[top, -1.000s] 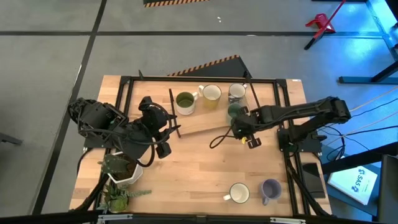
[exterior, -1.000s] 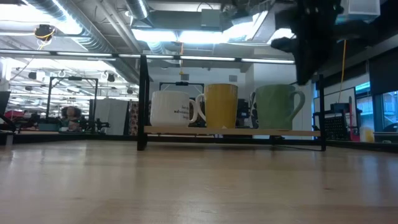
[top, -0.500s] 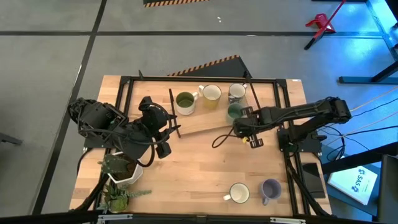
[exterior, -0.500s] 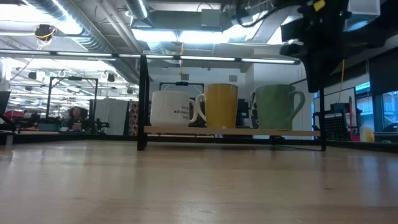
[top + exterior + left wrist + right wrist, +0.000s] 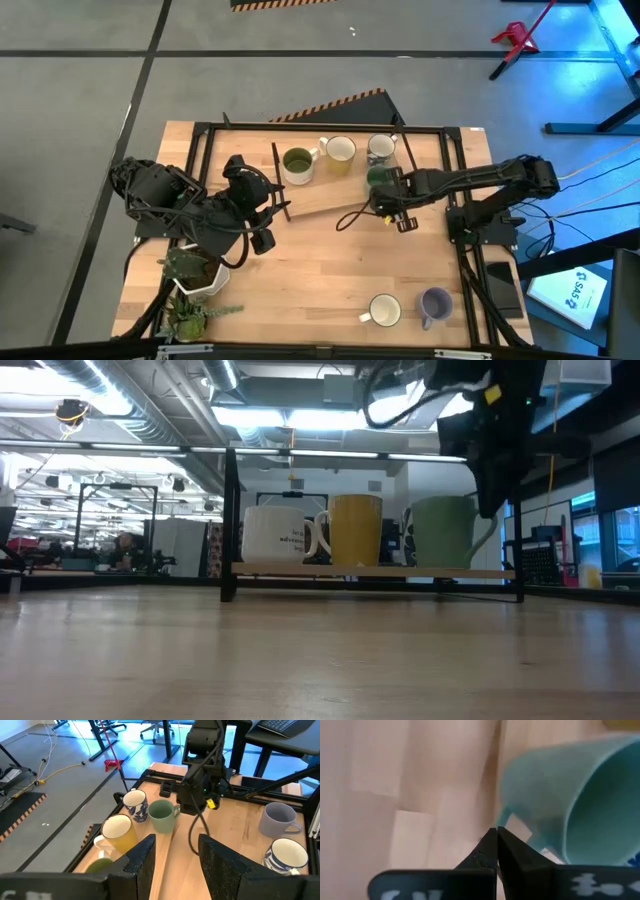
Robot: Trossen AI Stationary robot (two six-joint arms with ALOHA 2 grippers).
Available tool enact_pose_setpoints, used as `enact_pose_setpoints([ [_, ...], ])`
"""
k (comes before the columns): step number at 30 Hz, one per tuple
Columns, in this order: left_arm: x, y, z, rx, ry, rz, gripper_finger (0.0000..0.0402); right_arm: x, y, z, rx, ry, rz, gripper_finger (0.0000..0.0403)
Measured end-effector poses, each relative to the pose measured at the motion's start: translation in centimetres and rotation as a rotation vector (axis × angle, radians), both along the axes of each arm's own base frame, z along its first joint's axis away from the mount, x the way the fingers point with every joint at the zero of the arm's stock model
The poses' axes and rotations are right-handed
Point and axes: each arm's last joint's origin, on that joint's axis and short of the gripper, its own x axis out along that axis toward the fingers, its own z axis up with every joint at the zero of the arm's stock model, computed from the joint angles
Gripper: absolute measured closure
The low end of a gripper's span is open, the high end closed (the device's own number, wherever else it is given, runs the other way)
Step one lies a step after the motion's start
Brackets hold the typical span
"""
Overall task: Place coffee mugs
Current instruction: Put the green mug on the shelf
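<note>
Four coffee mugs stand on a raised wooden board (image 5: 320,195) at the far side: an olive-lined white one (image 5: 297,163), a yellow one (image 5: 340,150), a blue-patterned one (image 5: 380,148) and the teal-green mug (image 5: 377,178). My right gripper (image 5: 496,845) is shut and points down right beside the teal-green mug (image 5: 560,805), at its handle. A white blue-patterned mug (image 5: 385,311) and a lavender mug (image 5: 435,303) stand near the table's near right corner. My left gripper (image 5: 175,865) waits open over the table's left half (image 5: 262,215). My right gripper comes from above, and its shut fingertips (image 5: 492,837) stand close against the teal-green mug's handle (image 5: 512,822), low on the side facing the near edge. I cannot tell whether they touch it. The mug stands upright on the board.
A black frame (image 5: 300,127) borders the table; the board rests on its own black stand. A white pot with a plant (image 5: 195,282) sits at the near left. A black cable loop (image 5: 350,220) hangs off my right gripper. Bare wood lies across the table's middle (image 5: 320,270).
My right gripper has swung a little toward the table's right, then back toward the teal-green mug's handle, ending slightly lower and closer to it. The mug has stayed where it was.
</note>
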Motion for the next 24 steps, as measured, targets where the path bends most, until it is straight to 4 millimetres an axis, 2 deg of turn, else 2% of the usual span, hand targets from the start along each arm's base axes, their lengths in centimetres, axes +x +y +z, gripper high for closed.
enact_pose_setpoints([
  [10,0.0,0.0,0.0,0.001,0.001,0.0,0.026,-1.0,-1.9,0.1,-0.125,0.051,-0.193,0.0403],
  [15,0.0,0.0,0.0,0.001,0.001,0.0,0.026,-1.2,-2.2,0.2,-0.227,0.05,-0.219,0.0403],
  [19,0.0,0.0,0.0,0.001,0.001,0.0,0.026,-1.0,-2.1,0.7,-0.246,0.038,-0.218,0.0402],
  [24,0.0,0.0,0.0,-0.008,0.002,-0.005,0.026,-0.2,-0.7,2.6,-0.213,-0.037,-0.182,0.0402],
])
